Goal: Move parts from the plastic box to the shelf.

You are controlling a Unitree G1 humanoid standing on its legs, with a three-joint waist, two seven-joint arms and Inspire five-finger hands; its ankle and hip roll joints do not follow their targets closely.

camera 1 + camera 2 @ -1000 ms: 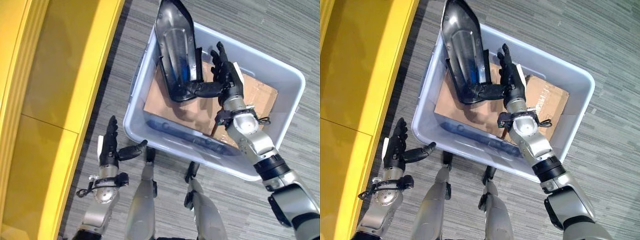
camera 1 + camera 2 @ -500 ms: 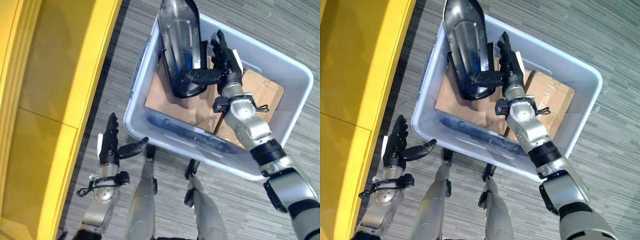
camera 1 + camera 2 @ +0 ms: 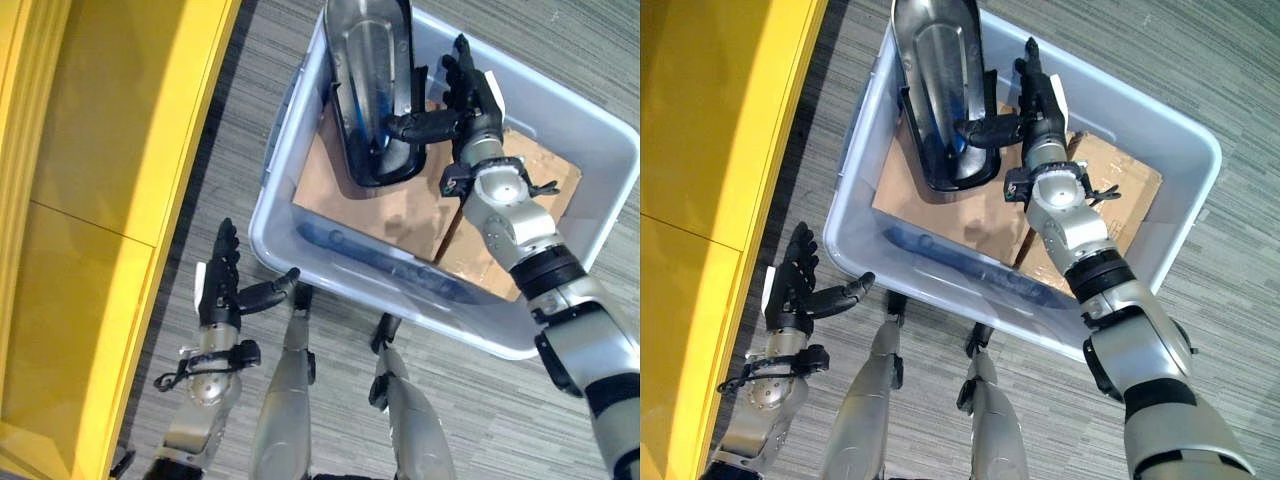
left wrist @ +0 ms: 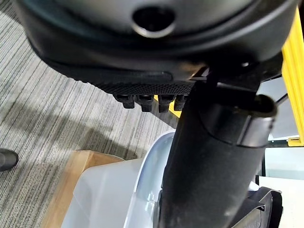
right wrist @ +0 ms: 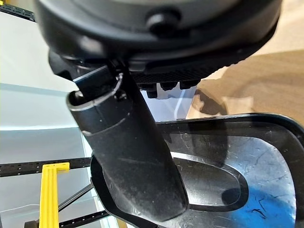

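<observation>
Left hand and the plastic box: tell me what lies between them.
Nothing but bare grey carpet. In the left eye view the open left hand hovers just outside the plastic box, its thumb pointing toward the near wall.

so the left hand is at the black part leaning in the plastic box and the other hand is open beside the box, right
Not quite: it is the right hand at the black part in the plastic box, thumb against it, as the left eye view shows. The left hand is the open one beside the box.
</observation>
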